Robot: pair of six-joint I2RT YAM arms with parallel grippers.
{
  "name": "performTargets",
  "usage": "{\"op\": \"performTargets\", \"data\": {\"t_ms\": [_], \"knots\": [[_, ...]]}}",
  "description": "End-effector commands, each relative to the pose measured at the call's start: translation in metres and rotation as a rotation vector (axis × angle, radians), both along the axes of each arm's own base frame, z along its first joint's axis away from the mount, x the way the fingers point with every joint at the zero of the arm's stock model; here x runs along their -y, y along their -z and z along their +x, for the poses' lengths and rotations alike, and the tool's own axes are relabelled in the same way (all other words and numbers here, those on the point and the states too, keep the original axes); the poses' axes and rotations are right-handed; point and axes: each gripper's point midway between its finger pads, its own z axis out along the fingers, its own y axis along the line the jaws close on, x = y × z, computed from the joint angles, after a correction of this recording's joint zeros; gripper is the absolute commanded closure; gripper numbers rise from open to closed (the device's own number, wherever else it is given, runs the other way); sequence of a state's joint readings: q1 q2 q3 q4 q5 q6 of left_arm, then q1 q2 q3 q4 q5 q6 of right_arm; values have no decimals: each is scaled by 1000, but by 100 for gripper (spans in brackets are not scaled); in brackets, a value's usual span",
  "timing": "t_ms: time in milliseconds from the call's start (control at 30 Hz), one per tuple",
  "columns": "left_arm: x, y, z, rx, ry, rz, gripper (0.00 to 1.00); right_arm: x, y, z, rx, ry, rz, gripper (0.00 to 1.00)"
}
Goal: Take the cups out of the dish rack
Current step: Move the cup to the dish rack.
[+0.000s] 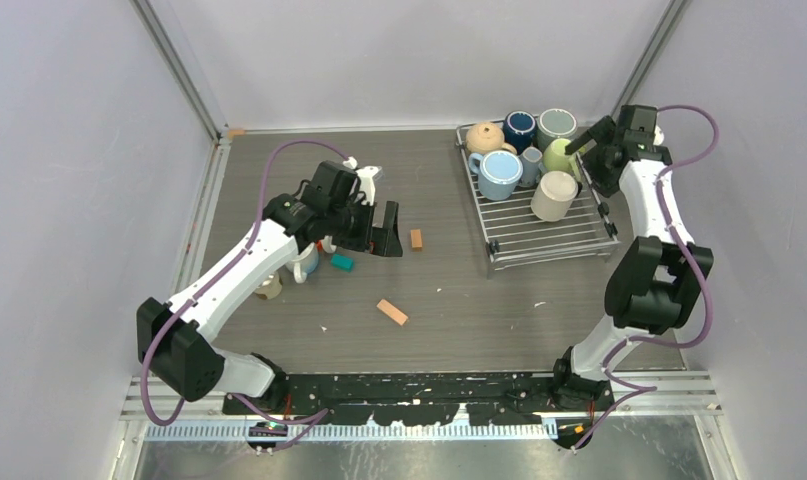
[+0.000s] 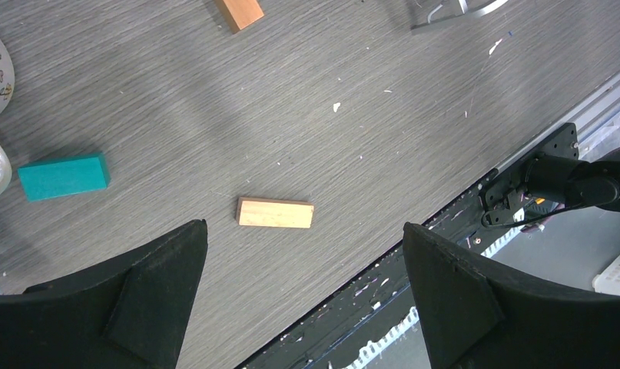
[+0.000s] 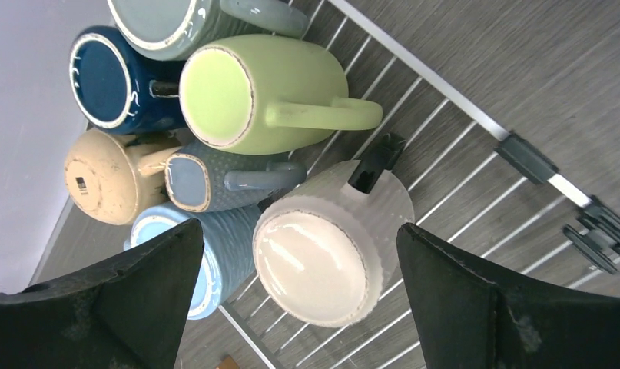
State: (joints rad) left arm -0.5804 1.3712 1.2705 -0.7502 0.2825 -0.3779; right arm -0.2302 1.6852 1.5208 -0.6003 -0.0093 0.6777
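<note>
The silver wire dish rack [image 1: 549, 235] stands at the back right and holds several cups upside down. Among them are a tan one [image 1: 484, 136], a navy one [image 1: 520, 127], a grey-green one [image 1: 556, 124], a lime green one [image 3: 260, 92], a light blue one [image 1: 497, 173] and a white one [image 3: 326, 257]. My right gripper [image 3: 299, 227] hangs open above the rack [image 3: 452, 100], its jaws wide over the white cup and touching nothing. My left gripper [image 1: 376, 243] is open and holds nothing over the table's left half. Beside the left arm, two cups [image 1: 304, 262] stand on the table.
A wooden block [image 2: 275, 213] lies on the table under the left gripper [image 2: 303, 231], with a teal block [image 2: 64, 176] to its left and an orange block [image 2: 241, 11] further off. The table's near edge rail [image 2: 522, 177] runs close by. The right wall is near the rack.
</note>
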Motion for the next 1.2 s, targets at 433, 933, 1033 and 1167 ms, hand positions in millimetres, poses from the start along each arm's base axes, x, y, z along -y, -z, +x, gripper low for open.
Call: {"op": "performTargets", "data": {"t_ms": [433, 933, 1033, 1167], "knots": [[7, 0, 4, 22, 24, -20, 0, -48, 17, 11, 44, -109, 61, 0], [8, 1, 4, 18, 25, -19, 0, -111, 6, 0, 80, -170, 78, 0], [7, 1, 4, 16, 24, -21, 0, -106, 1, -3, 68, -191, 26, 0], [8, 0, 3, 16, 26, -23, 0, -100, -6, 5, 87, -247, -65, 0]]}}
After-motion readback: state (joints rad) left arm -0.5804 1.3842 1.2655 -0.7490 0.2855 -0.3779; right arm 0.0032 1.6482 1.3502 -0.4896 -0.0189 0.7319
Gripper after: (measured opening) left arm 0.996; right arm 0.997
